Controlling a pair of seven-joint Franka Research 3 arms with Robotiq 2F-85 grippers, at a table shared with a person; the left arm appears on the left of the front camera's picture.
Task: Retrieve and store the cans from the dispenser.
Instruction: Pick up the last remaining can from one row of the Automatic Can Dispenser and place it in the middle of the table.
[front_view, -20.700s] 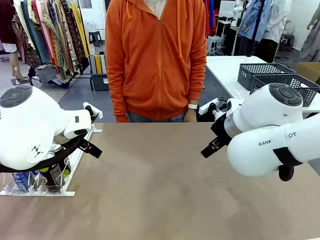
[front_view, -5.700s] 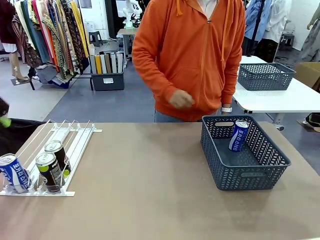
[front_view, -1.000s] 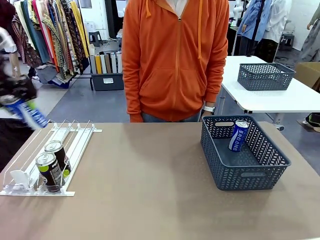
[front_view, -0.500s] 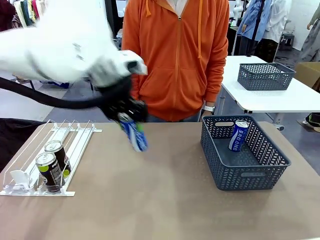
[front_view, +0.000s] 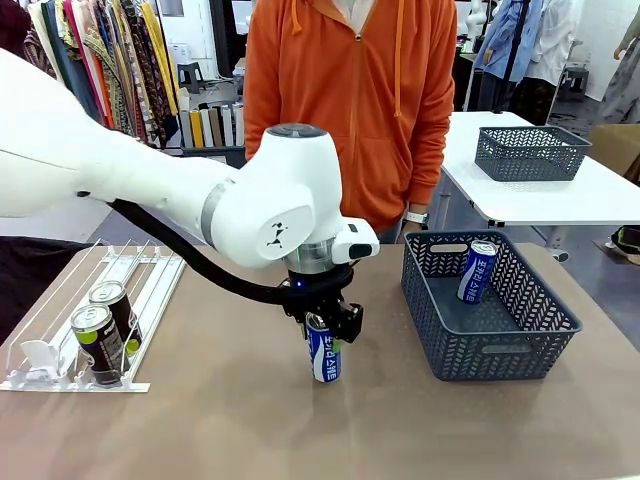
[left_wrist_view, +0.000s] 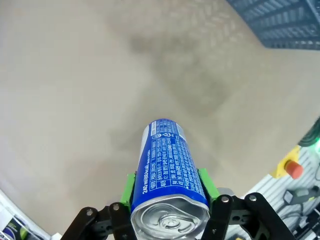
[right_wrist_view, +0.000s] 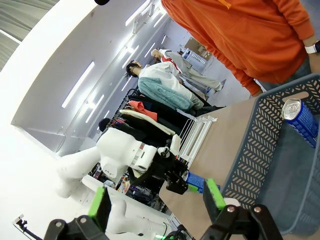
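My left gripper (front_view: 322, 325) is shut on a blue-and-white can (front_view: 324, 353), held upright over the table's middle, left of the dark grey basket (front_view: 490, 352); I cannot tell whether its base touches the table. In the left wrist view the green pads (left_wrist_view: 130, 186) clamp that can (left_wrist_view: 167, 165) just below its silver top. A second blue can (front_view: 478, 270) leans inside the basket. Two dark cans (front_view: 98, 340) stand in the white dispenser (front_view: 75, 386) at the left edge. My right gripper (right_wrist_view: 155, 197) is open, looking at the basket (right_wrist_view: 250, 150) and its can (right_wrist_view: 300, 117).
A person in an orange hoodie (front_view: 350, 110) stands at the table's far side, hands down. Another grey basket (front_view: 530, 152) sits on a white table behind. Bare tabletop lies between dispenser and basket and along the near edge.
My left arm has swung from the far left across to the table's middle, carrying the blue can, and lowered it upright beside the basket. A grey basket has also come from the white table onto this one, with a blue can now in it.
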